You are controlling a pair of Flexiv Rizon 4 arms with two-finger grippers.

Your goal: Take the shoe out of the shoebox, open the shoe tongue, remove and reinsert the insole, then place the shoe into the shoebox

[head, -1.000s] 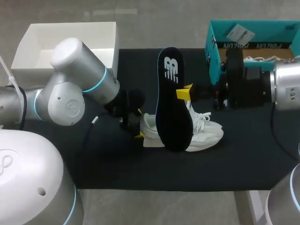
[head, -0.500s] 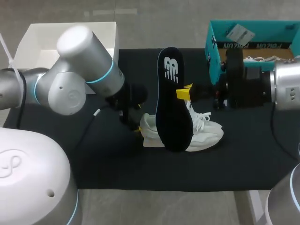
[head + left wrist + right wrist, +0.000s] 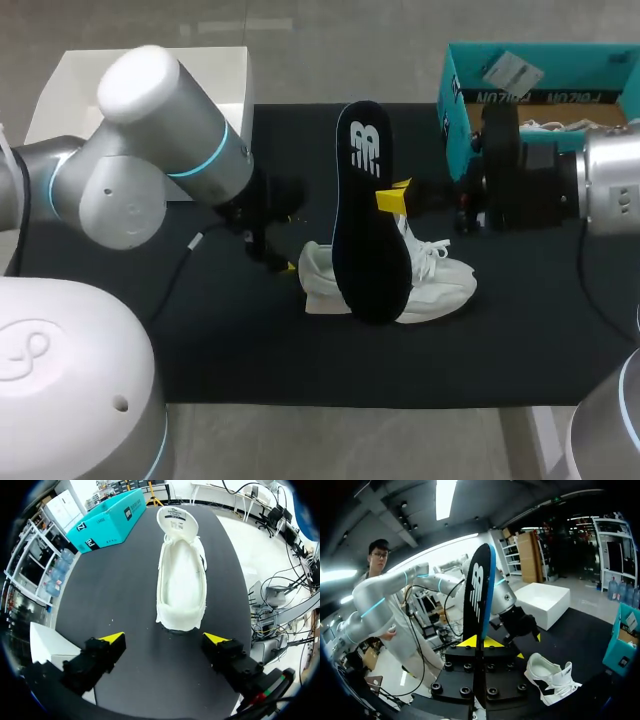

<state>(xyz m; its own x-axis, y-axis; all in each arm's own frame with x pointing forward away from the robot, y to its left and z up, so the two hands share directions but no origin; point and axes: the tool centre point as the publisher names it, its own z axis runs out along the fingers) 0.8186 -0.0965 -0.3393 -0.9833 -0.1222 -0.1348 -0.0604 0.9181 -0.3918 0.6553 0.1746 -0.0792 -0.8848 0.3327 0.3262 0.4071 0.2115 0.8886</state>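
**Left jaws back off**

Our left jaws, open, have drawn back just behind the heel of the shoe, which lies on the desk. Our right jaws grip the insole upright over it.

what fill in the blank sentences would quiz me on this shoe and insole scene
1. The right gripper is shut on the black insole, while the left gripper holds ____.
2. The ____ shoe lies on the black mat, outside the teal shoebox.
3. The end of the shoe nearest the left gripper is its ____.

Missing words: nothing; white; heel
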